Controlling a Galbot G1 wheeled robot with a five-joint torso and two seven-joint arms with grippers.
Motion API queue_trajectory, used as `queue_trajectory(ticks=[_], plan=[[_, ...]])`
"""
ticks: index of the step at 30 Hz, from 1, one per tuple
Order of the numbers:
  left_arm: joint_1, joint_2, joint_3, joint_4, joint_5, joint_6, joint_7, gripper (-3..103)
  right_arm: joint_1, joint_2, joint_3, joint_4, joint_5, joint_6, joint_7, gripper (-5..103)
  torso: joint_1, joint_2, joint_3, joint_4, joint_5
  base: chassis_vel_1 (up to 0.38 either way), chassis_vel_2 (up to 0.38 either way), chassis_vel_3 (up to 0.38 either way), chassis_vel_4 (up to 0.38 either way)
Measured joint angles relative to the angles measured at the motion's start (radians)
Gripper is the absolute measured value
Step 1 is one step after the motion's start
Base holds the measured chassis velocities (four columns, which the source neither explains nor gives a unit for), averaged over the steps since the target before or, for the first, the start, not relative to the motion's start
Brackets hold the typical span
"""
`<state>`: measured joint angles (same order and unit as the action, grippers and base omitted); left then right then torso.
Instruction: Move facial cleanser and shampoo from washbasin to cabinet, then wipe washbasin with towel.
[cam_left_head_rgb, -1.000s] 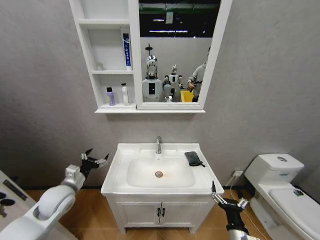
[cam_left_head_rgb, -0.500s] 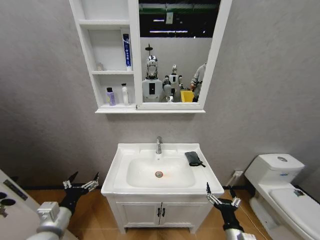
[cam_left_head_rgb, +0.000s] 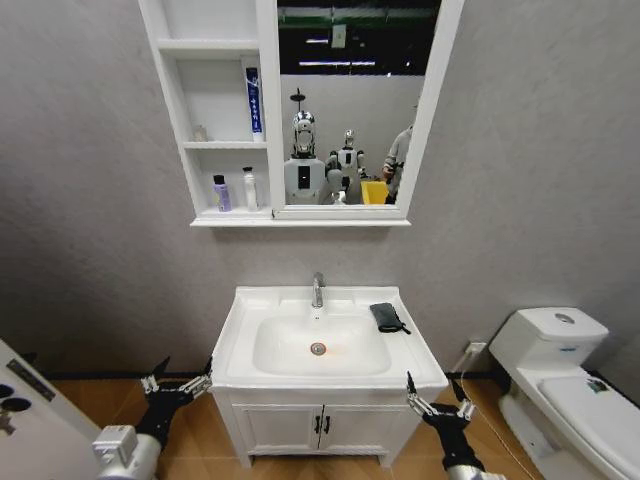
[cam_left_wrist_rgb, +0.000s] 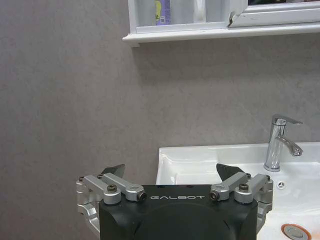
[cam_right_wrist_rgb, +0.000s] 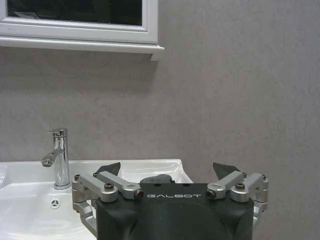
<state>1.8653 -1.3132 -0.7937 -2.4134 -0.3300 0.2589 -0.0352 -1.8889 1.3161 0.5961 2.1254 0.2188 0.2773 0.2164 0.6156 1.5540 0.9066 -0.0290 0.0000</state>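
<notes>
The left gripper (cam_left_head_rgb: 178, 382) hangs low beside the front left corner of the white rectangular ceramic washbasin (cam_left_head_rgb: 420, 352), its two fingers spread wide with nothing between them and touching nothing. In the left wrist view the same gripper (cam_left_wrist_rgb: 170, 174) shows dark fingertips (cam_left_wrist_rgb: 114, 169) set far apart, with bare grey wall and the basin's rim behind them. The right gripper (cam_left_head_rgb: 437, 398) hangs just off the basin's front right corner, below the rim, its fingers likewise splayed and holding nothing. In the right wrist view that gripper (cam_right_wrist_rgb: 167, 170) frames the basin's right end between its tips.

The small dark grey-black folded towel (cam_left_head_rgb: 388, 317) lies flat on the right ledge of the washbasin, beside the oval bowl, well apart from both grippers; in the right wrist view a dark edge of it (cam_right_wrist_rgb: 155, 179) peeks over the gripper body. The chrome tap (cam_left_head_rgb: 318, 289) stands upright at the back of the bowl, and the red-ringed drain (cam_left_head_rgb: 318, 348) sits at the bowl's middle.

On the wall above, the white cabinet with open shelves and framed mirror (cam_left_head_rgb: 266, 120) carries a small purple bottle (cam_left_head_rgb: 220, 193) and a white bottle (cam_left_head_rgb: 250, 188) side by side on its lowest shelf, and a blue-and-white tube (cam_left_head_rgb: 253, 100) upright on the shelf above.
</notes>
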Motion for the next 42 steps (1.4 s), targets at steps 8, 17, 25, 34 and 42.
queue_trajectory(ticks=[8,17,25,34,42], plan=[[-0.002,0.002,0.0,0.001,-0.002,0.0,0.0,100,0.064,-0.03,0.024,-0.034,0.084,-0.053,0.014,100,0.0,0.0,0.0,-0.0001,-0.0001,0.0,0.0,0.0,0.0],[-0.004,0.005,0.001,0.003,-0.004,0.0,0.0,100,0.358,-0.209,0.022,-0.183,0.308,-0.28,0.077,100,0.0,0.0,0.0,0.0001,0.0002,0.0,0.0,0.0,0.0],[-0.005,0.005,0.001,0.003,-0.005,0.0,0.0,100,0.662,-0.37,-0.091,-0.383,0.446,-0.404,0.066,100,0.0,0.0,0.0,-0.0001,0.0001,0.0,0.0,0.0,0.0],[-0.005,0.006,0.001,0.004,-0.006,0.001,0.0,100,0.983,-0.398,-0.343,-0.653,0.516,-0.487,0.059,100,0.0,0.0,0.0,0.0,0.0001,0.0,0.0,0.0,0.0],[-0.005,0.006,0.001,0.004,-0.006,0.001,0.0,100,1.184,-0.341,-0.491,-0.816,0.501,-0.526,0.056,100,0.0,0.0,0.0,0.0006,-0.0003,0.0,0.0,0.0,0.0]])
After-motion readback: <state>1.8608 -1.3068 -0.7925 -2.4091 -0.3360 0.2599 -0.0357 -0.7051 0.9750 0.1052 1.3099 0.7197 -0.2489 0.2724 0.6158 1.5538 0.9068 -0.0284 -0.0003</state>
